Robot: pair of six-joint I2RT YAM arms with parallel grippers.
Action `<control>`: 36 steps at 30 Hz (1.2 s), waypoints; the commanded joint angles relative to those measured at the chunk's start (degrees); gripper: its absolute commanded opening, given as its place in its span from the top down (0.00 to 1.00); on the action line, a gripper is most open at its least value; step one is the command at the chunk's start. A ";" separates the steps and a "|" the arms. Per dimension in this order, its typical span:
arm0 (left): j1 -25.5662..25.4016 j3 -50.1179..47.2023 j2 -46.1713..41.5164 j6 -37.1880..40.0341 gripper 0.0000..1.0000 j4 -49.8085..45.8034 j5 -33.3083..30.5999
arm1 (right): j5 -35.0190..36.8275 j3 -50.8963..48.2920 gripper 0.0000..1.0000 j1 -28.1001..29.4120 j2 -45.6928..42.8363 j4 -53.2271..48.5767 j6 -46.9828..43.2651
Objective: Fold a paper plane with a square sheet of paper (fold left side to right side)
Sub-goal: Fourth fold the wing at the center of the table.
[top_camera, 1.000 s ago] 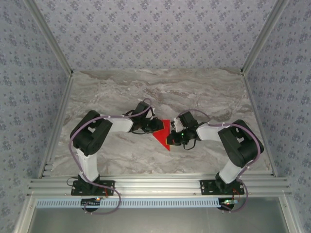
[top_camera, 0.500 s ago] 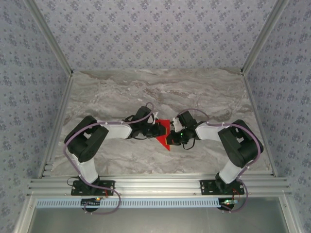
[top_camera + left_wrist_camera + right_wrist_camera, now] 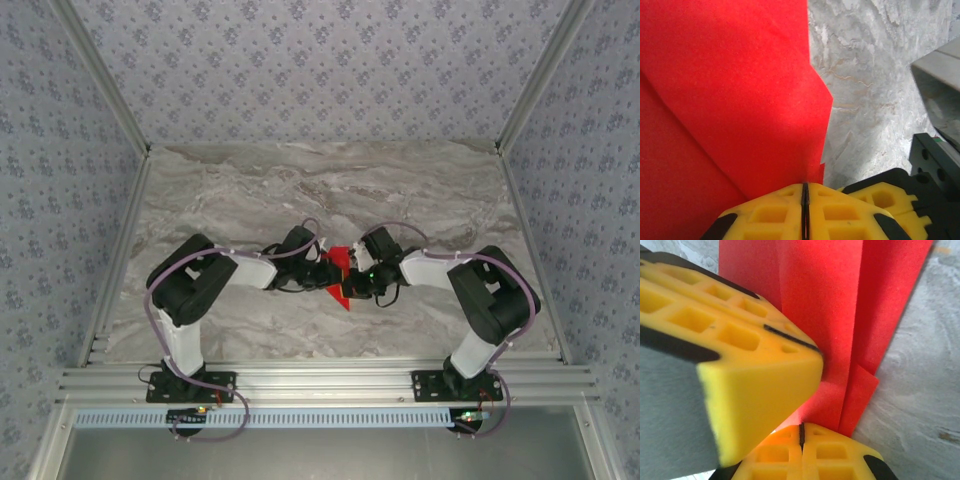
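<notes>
Room: booth w/ blue-grey floral wallpaper point(image 3: 300, 70) on L, back & R walls. Alu posts point(image 3: 103, 75) stand in the back corners, and an alu rail point(image 3: 320, 380) runs along the near edge.

Worktop point(image 3: 300, 190): grey-beige marble look, veined, matt.

L arm point(image 3: 200, 285): black w/ white links & a purple cable, bent in twd ctr. L jaws are closed on the paper point(image 3: 340, 262). The seam betw. the yellow ribbed pads point(image 3: 770, 215) is just a thin line, w/ a paper corner running into it.

Paper: at worktop ctr, betw. the 2 arms. Bright red, thin, matt, slightly grainy. Folded in layers w/ straight creases, narrowing to a point twd the near edge.

R jaws are closed too, tips against the paper's layered edge; can't tell if they pinch it. R arm point(image 3: 490, 295): same build, bent in from R.
</notes>
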 commanded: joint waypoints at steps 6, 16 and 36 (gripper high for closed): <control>0.41 3.73 3.99 4.88 0.91 -9.73 -6.11 | 10.50 -2.31 1.00 0.57 4.00 -11.41 -1.96; 5.89 9.12 5.37 8.79 0.90 -14.18 -5.90 | 11.03 -2.53 1.00 0.71 4.33 -12.76 -2.86; 17.57 25.53 16.25 16.54 0.90 -21.65 -2.23 | 10.16 -3.25 1.00 1.39 3.17 -13.30 -2.89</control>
